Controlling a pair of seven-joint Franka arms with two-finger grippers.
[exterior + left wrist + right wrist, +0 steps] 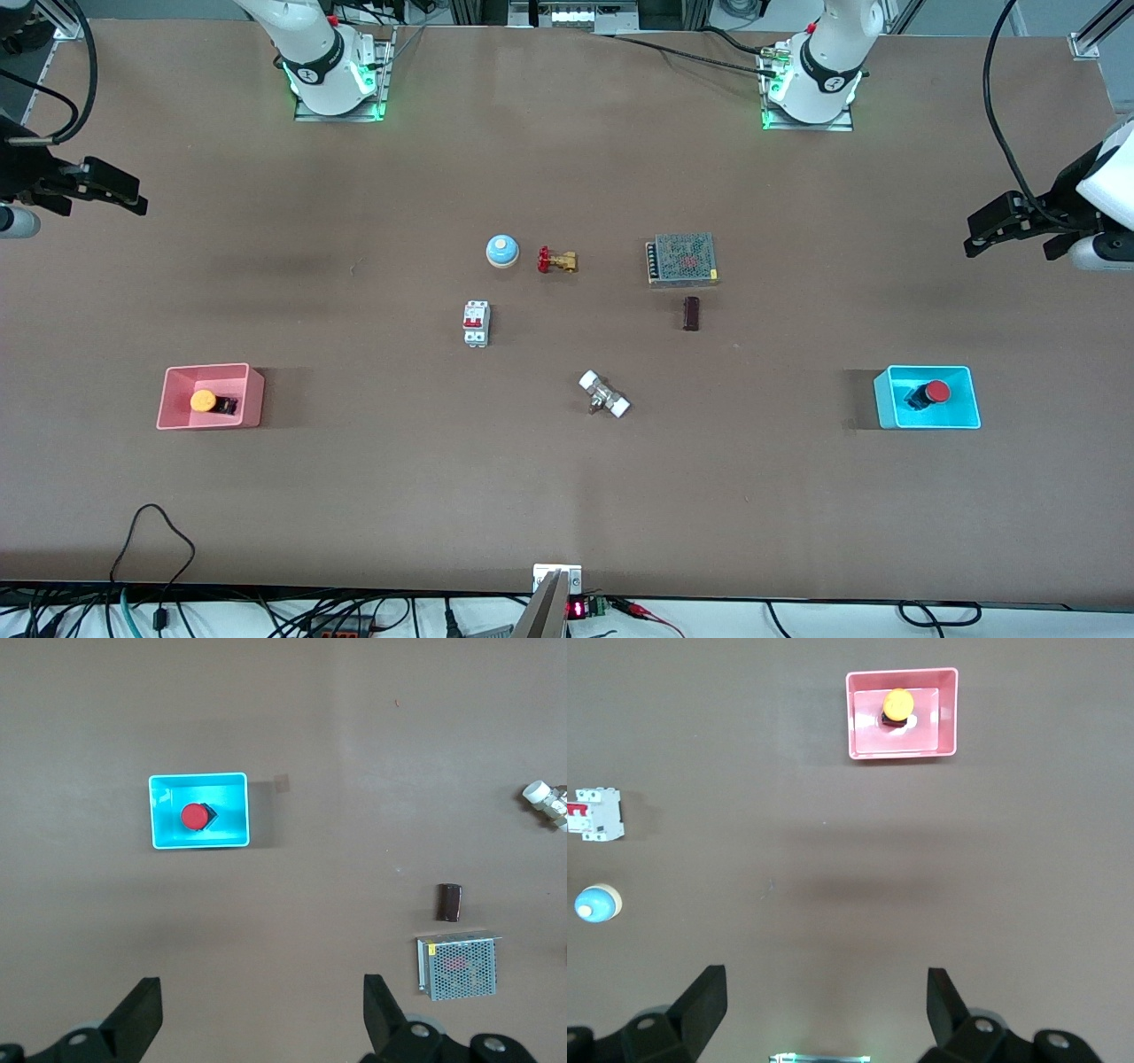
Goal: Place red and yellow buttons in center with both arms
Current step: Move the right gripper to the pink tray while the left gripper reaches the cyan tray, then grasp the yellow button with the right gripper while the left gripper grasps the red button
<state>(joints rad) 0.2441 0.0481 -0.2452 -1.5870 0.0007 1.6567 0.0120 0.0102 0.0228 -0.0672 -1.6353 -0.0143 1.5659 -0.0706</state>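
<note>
The yellow button (204, 400) stands upright in the pink tray (251, 397) toward the right arm's end of the table (399, 496); the red button (935, 392) lies in the cyan tray (969, 403) toward the left arm's end. Both trays sit well apart from the table's middle, where loose parts are scattered: a blue bell (502, 251) just beside a brass valve (557, 260), a white breaker (477, 323) nearer the camera than the bell, a mesh-topped power supply (682, 259) with a small dark block (691, 313) just in front of it toward the camera, and a white-ended fitting (604, 394) nearest the camera. The right tool (120, 193) hangs over bare table at the right arm's end, fingers (700, 1005) spread apart and empty. The left tool (997, 229) hangs over bare table at the left arm's end, fingers (137, 1014) likewise spread apart and empty. Neither tool touches a tray or a button.
</note>
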